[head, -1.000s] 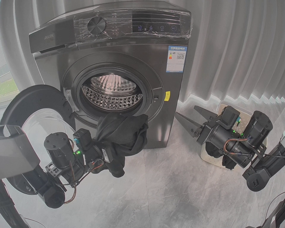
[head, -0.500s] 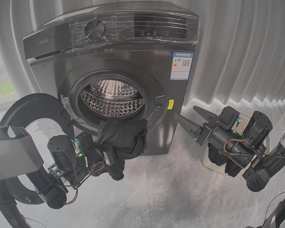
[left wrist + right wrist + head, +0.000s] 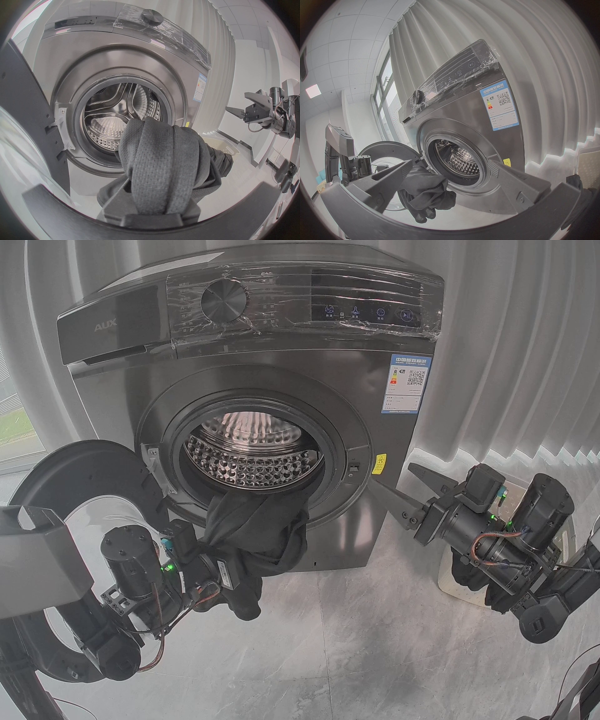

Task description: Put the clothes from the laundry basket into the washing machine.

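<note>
The garment (image 3: 256, 530), a dark mesh bundle, hangs off the left gripper (image 3: 247, 552) right at the lower lip of the washer's (image 3: 250, 374) opening, not yet inside the drum (image 3: 253, 455). The jaws are buried in cloth, but I judge them clamped on it, since nothing else carries the bundle. It rides high, seemingly to clear the lip. The door (image 3: 75, 471) stands swung wide to the left, out of the arm's path. The right gripper (image 3: 407, 489) hovers spread and empty over the basket (image 3: 451, 590), where more dark clothes (image 3: 462, 574) lie, likely waiting for the next piece.
</note>
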{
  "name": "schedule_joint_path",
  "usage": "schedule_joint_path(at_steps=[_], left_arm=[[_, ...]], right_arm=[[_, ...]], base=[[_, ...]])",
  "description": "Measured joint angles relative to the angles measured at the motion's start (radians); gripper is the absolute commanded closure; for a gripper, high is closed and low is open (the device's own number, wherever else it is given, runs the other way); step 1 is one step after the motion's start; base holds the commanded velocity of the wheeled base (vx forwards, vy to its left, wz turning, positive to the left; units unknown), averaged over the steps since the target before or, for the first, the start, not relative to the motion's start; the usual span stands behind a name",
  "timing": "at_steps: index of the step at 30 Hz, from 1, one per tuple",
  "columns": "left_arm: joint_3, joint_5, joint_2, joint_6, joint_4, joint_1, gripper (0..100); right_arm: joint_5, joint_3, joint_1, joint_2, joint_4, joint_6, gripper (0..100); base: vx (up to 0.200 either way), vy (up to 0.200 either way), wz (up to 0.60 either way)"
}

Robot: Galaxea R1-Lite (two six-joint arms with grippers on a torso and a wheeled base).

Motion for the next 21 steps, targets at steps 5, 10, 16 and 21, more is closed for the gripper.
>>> schedule_joint_path(at_steps=[5,10,16,21], left_arm=[[0.002,0.0,0.0,0.0,0.0,-0.001,100],[0.006,0.0,0.0,0.0,0.0,-0.002,100],[0.005,-0.001,0.0,0.003,0.001,-0.003,100],[0.005,0.0,0.0,0.005,0.001,-0.003,100]], right_arm=[[-0.001,0.017,-0.004,0.002,0.003,0.0,0],[-0.003,0.047,-0.019,0.007,0.011,-0.003,0],[-0.004,0.085,-0.026,0.024,0.015,-0.005,0],[-0.006,0.109,-0.041,0.058,0.017,-0.007,0]], base=[[0.0,0.08,0.0],[0.0,0.16,0.0],[0.0,0.0,0.0],[0.0,0.0,0.0]])
